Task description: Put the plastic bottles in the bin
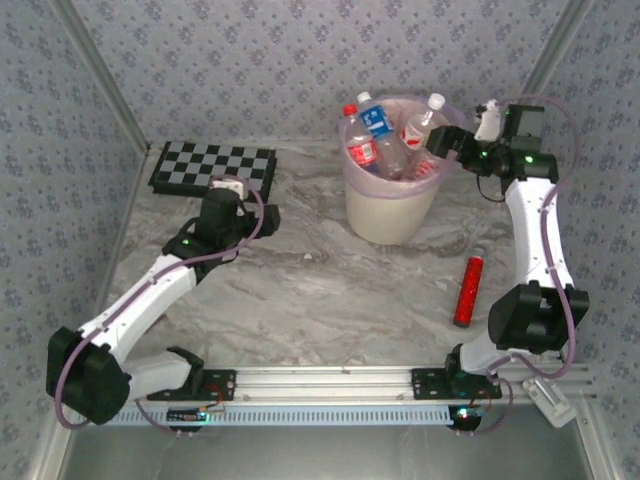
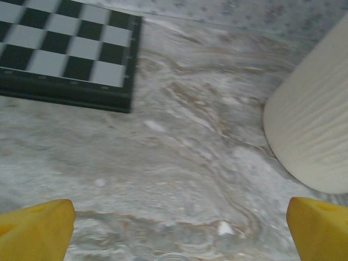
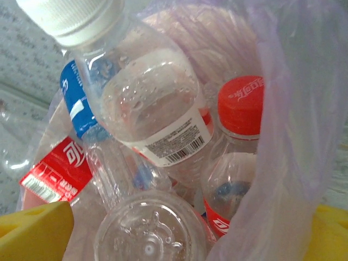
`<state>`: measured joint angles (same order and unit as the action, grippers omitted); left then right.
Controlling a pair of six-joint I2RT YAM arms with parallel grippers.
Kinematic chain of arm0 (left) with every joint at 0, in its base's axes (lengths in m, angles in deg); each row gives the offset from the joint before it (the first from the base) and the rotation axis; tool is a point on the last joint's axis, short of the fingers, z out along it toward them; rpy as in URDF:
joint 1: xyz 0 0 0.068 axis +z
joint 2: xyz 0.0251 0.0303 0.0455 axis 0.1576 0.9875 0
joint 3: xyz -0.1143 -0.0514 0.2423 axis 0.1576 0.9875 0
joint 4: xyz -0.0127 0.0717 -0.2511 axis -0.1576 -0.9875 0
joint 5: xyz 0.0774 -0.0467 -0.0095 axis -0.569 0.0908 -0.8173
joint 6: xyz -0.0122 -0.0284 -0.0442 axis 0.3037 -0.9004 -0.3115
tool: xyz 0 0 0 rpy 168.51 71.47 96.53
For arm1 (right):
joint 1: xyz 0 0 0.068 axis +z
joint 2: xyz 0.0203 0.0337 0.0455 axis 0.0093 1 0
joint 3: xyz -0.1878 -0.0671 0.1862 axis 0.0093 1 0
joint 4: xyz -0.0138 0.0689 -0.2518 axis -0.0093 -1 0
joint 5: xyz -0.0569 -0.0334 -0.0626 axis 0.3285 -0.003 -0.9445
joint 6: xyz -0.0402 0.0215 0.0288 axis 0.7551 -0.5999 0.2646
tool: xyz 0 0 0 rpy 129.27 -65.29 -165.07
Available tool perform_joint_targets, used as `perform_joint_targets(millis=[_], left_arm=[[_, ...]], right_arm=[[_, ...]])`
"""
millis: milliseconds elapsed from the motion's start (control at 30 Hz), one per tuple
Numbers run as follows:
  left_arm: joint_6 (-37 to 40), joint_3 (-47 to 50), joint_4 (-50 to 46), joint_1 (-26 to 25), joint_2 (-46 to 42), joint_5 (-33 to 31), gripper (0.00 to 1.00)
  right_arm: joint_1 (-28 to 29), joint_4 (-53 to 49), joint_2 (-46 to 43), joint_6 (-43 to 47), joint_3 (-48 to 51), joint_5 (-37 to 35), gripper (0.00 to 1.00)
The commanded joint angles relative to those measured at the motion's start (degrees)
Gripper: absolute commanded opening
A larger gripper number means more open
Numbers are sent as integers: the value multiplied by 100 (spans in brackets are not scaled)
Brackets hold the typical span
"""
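Crowding the one bin (image 1: pixel 392 215) are at least four plastic bottles (image 1: pixel 384 143), while left gripper (image 2: pixel 178 231) and right gripper (image 3: pixel 182 235) gape empty.

Marble table (image 1: pixel 300 290) w/ bin (image 1: pixel 390 215), checkerboard (image 1: pixel 212 165), red tube (image 1: pixel 468 290).

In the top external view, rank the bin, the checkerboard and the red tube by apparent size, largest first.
1. bin, though its rim stands nearer the camera
2. checkerboard
3. red tube, clearly the smallest
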<state>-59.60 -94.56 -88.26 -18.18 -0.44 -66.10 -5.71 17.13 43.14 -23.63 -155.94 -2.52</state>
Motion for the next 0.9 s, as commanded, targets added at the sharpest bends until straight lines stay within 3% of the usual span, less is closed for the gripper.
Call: perform_joint_targets(millis=[0,233,367,533,733,867], left_arm=[[102,120,-273,265,-379,-377,100],[655,539,-246,527,-825,-849,100],[681,584,-156,536,-812,-891,100],[821,721,-5,579,-825,-1194,100],[1124,1184,403,879,-903,-1732,100],[1243,1657,1049,1290,-991,-1745,100]], right_arm=[[435,189,162,-165,166,170,99],[1343,447,569,-329,-167,155,99],[1514,420,624,-319,-395,37,99],[1082,35,175,34,-60,-529,100],[344,555,-1133,292,1563,-1637,100],[43,1244,-1726,260,2867,-1929,100]])
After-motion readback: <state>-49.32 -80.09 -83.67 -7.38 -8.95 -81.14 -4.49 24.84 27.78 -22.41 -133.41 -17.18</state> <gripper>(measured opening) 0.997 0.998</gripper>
